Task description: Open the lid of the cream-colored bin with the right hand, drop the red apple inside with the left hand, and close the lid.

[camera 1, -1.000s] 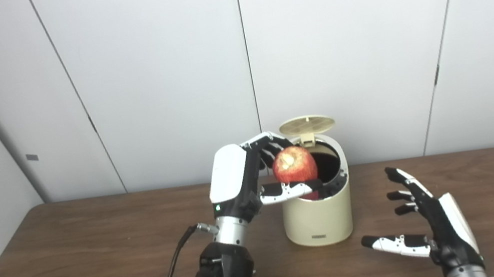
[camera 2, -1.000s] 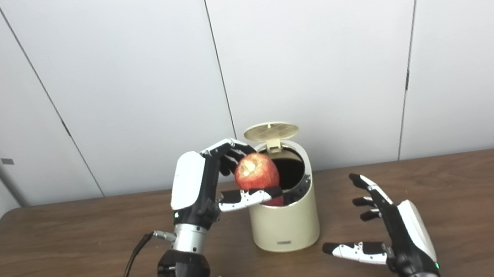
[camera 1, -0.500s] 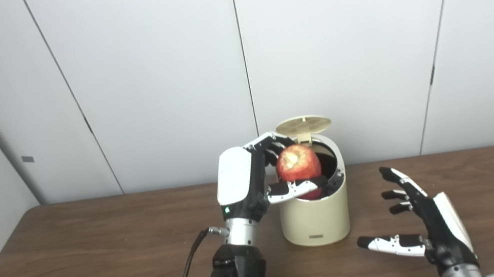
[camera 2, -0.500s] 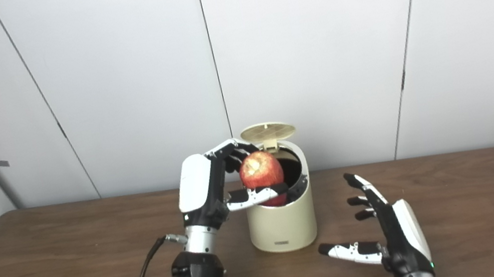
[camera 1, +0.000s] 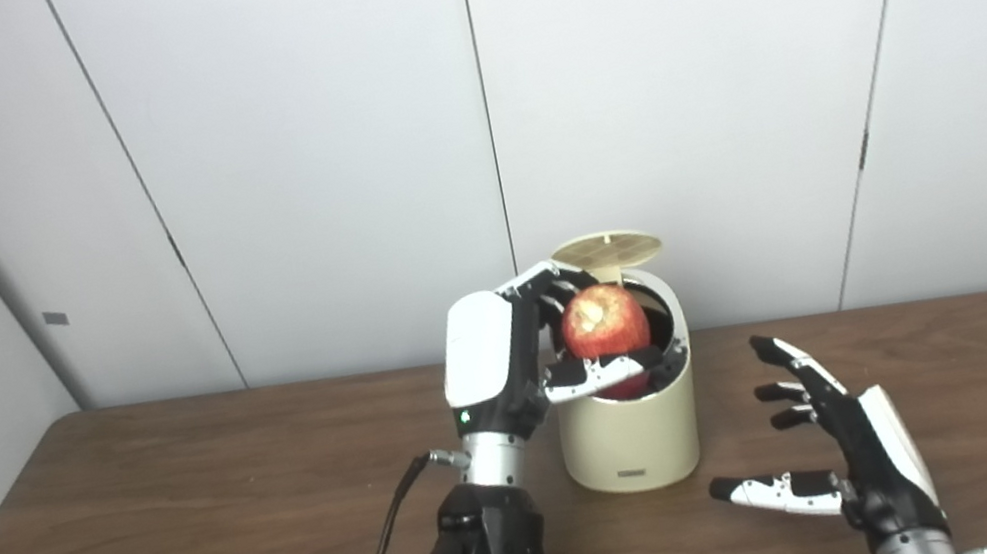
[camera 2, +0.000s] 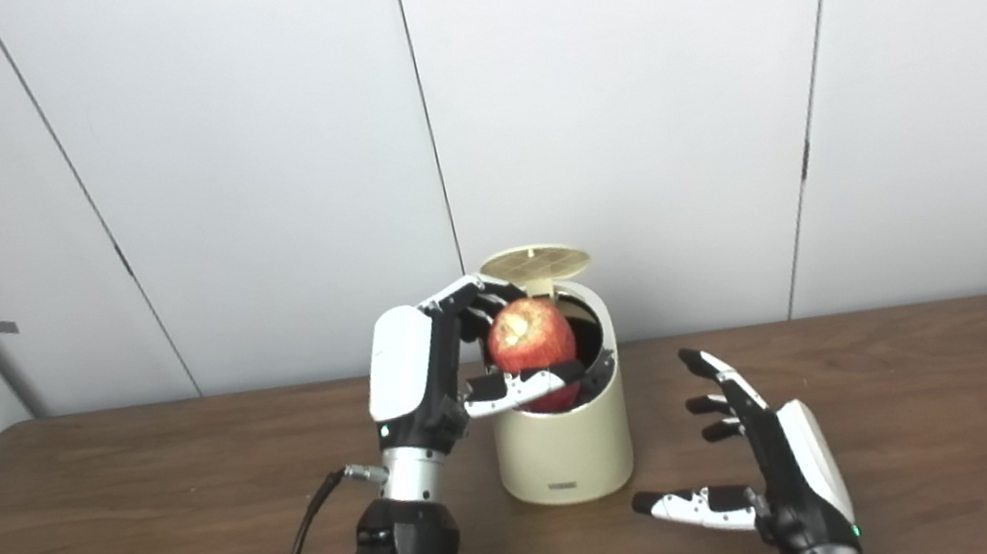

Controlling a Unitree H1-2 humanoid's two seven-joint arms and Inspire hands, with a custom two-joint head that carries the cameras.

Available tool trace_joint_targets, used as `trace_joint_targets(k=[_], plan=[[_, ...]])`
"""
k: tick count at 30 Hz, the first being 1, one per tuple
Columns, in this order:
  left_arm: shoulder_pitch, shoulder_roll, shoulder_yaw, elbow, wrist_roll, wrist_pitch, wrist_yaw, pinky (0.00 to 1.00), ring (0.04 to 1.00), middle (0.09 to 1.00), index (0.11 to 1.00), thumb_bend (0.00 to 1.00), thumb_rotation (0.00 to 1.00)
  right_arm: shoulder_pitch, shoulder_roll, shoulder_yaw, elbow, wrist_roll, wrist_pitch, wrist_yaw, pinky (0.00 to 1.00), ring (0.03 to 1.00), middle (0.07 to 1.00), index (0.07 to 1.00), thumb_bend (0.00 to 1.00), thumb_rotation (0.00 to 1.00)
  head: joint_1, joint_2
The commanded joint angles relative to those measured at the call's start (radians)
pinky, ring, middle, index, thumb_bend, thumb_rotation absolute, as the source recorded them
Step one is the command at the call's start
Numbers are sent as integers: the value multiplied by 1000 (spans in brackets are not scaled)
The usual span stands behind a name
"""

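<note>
The bin [camera 1: 633, 435] mouth is mostly plugged right now: the apple [camera 1: 604, 322] sits over the opening with the left robot hand [camera 1: 507, 356] wrapped around it from the left. The lid [camera 1: 607, 249] stands up at the back rim, blocking that side. The right robot hand [camera 1: 839, 450] hovers spread, just right of the bin. The tabletop [camera 1: 144, 542] at far left is wide open.

Tabletop [camera 1: 144, 542]: dark wood grain, matt. Bin [camera 1: 629, 441]: smooth cream plastic, slight sheen; lid [camera 1: 605, 249] underside ribbed. Apple [camera 1: 604, 322] at the bin mouth: glossy red skin. Left hand [camera 1: 493, 358]: white glossy shell, probably plastic.
</note>
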Motion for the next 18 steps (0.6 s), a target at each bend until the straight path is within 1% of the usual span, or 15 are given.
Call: trace_joint_targets(k=[1,4,7,8,9,11,12,13,14,16,18], plan=[[-53,-3,-5,-4,11,-1,17,416,424,488,530,501,0,-33,6,1,-38,-8,-20,-9,612,734,866,849,754,83,0,1],[-53,1,-16,-11,43,58,4,420,424,480,526,502,0,-32,8,-1,-41,0,-20,-6,614,735,870,851,755,73,-1,1],[-51,5,-28,-21,87,130,2,500,582,497,500,520,0,-31,10,-1,-47,0,-19,-6,613,732,869,847,760,60,-1,3],[-50,6,-30,-24,96,147,4,526,624,602,499,519,27,-31,10,-1,-48,-2,-19,-6,611,730,869,846,761,57,0,4],[-50,6,-33,-26,101,160,6,557,676,684,499,519,44,-31,10,-1,-50,-4,-17,-6,611,731,872,845,760,55,1,4],[-49,7,-34,-28,105,172,7,583,723,740,499,519,54,-31,9,-2,-48,-2,-18,-4,612,734,881,846,757,57,2,5],[-48,8,-35,-29,104,174,7,583,737,757,542,570,50,-31,8,-2,-47,-1,-20,-4,611,733,885,847,756,59,2,5],[-48,8,-35,-31,103,175,5,578,740,763,628,670,37,-31,7,-2,-45,-1,-22,-4,609,732,886,846,756,61,2,5],[-47,9,-35,-31,101,174,4,573,743,768,674,720,32,-32,6,-1,-45,-1,-24,-4,607,730,886,845,756,60,2,5],[-46,12,-35,-34,98,170,2,570,744,773,716,756,31,-32,6,0,-47,-4,-20,-2,606,730,886,844,757,58,2,5],[-44,13,-36,-36,95,165,3,571,743,775,730,769,26,-32,7,2,-54,-7,-11,2,605,727,887,844,756,54,2,5]])
